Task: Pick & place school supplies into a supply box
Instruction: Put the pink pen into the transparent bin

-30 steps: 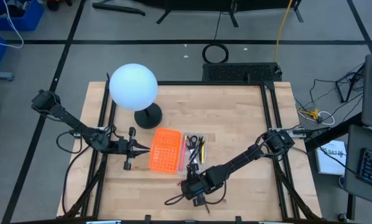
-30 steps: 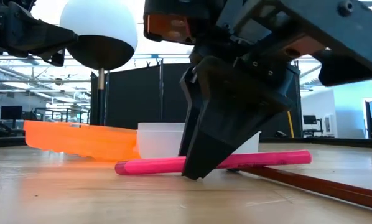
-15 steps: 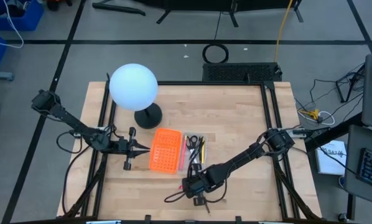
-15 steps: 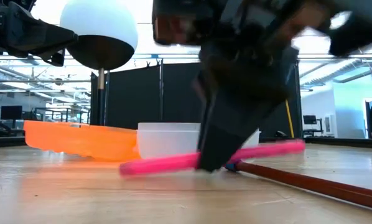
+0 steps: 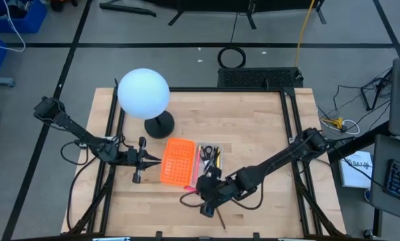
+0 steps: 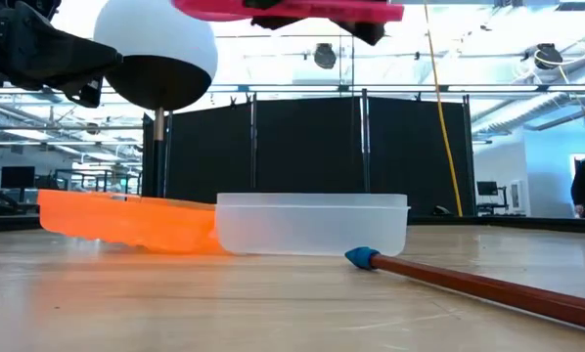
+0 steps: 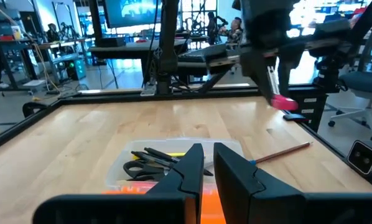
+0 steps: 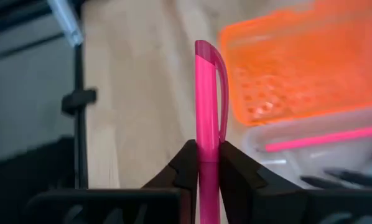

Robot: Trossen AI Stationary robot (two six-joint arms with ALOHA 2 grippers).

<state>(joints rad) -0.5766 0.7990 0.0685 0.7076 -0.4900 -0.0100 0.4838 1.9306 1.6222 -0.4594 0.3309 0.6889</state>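
My right gripper [image 5: 209,194] hangs over the table's near middle, shut on a pink pen [image 8: 208,93]. That pen also shows at the top of the low view [image 6: 292,10]. Just beyond it lies the supply box: a clear tray [image 5: 209,161] joined to an orange gridded panel [image 5: 176,162]. Black-handled scissors [image 7: 142,168], a pink pen [image 8: 326,138] and other pens lie in the tray. A brown pencil with a blue end [image 6: 439,277] lies flat on the wood near the tray. My left gripper [image 7: 209,163] waits slightly open, left of the orange panel. My right gripper pinches the pink pen's barrel [image 8: 208,152] between its two fingers, which lie across the pen and come at it from above. The capped end with the clip [image 8: 209,56] sticks out past the fingers. The pen is lifted clear of the table and lies about level.
A white globe lamp [image 5: 144,94] on a black round foot [image 5: 159,125] stands at the far left of the table. The brown pencil [image 5: 220,219] lies by the near edge, under the right arm. Black rails frame the table's sides. Bare wood lies to the right.
My right gripper, shut on the pink pen, has risen from the tabletop and shifted slightly toward the tray. The pen lay on the wood a second ago; one end tipped up first, and now it is lifted clear and level. The pencil stayed where it was.
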